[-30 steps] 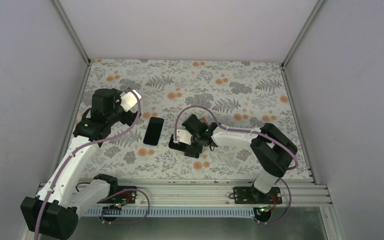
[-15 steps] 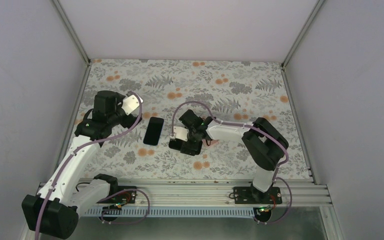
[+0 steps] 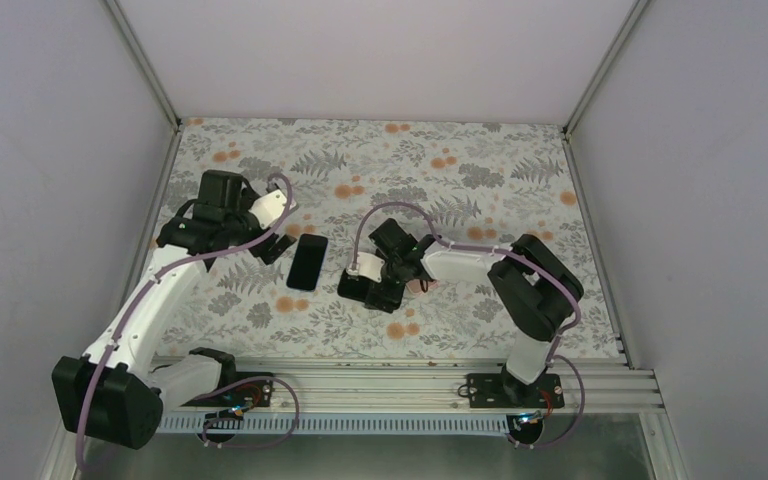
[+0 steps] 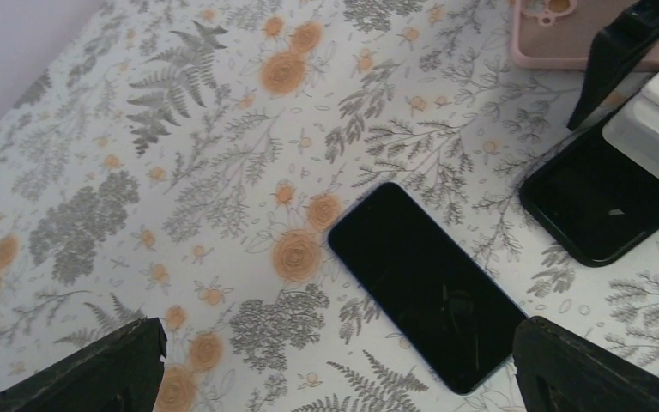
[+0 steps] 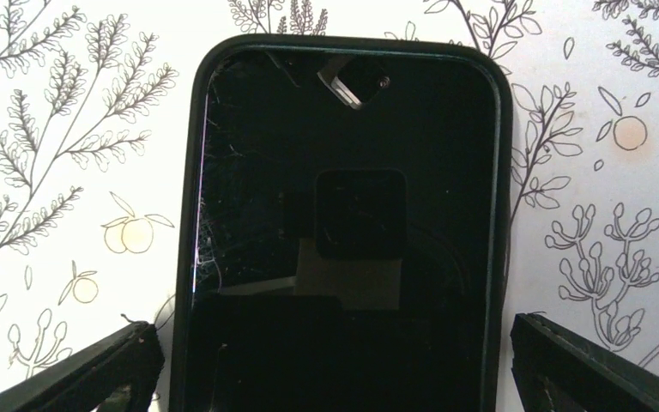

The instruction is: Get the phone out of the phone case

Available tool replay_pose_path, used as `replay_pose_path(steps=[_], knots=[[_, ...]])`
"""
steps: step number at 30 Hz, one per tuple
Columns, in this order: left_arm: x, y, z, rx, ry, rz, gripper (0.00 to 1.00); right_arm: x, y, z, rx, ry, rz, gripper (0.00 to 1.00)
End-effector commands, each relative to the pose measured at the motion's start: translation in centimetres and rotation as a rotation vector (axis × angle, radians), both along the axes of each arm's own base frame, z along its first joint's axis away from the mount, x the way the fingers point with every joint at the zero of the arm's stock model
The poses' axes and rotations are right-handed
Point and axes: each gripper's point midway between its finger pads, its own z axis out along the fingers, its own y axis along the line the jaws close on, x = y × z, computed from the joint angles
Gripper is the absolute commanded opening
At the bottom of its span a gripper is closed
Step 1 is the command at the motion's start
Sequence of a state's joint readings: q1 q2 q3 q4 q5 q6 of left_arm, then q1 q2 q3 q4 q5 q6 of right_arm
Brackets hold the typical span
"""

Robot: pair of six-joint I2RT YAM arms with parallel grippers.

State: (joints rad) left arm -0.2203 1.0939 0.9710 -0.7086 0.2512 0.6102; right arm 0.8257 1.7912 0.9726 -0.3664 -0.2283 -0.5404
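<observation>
Evidently I am barely getting started: the phone is sitting in its black case on the floral tabletop, between the spread jaws of my right gripper.
Right wrist is showing me its cracked screen; left wrist is showing, farther out, my left gripper, jaws spread, hovering over a bare phone, a pink case lying beyond.
</observation>
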Motion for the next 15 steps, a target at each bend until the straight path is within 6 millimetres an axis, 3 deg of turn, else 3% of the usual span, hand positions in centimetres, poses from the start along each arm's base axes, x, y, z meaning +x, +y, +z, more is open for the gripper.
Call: replay_pose_path(steps=[1, 7, 15], knots=[[-0.9, -0.9, 0.0, -0.038, 0.047, -0.048, 1.00, -4.3, -7.7, -5.5, -0.300, 0.158, -0.007, 1.00], [-1.3, -1.0, 0.2, -0.047, 0.046, -0.057, 1.00, -4.4, -7.7, -4.5, -0.249, 0.168, -0.021, 1.00], [-1.3, -0.9, 0.4, -0.047, 0.042, -0.051, 1.00, -3.6, -4.6, -0.9, -0.141, 0.193, 0.002, 1.00]])
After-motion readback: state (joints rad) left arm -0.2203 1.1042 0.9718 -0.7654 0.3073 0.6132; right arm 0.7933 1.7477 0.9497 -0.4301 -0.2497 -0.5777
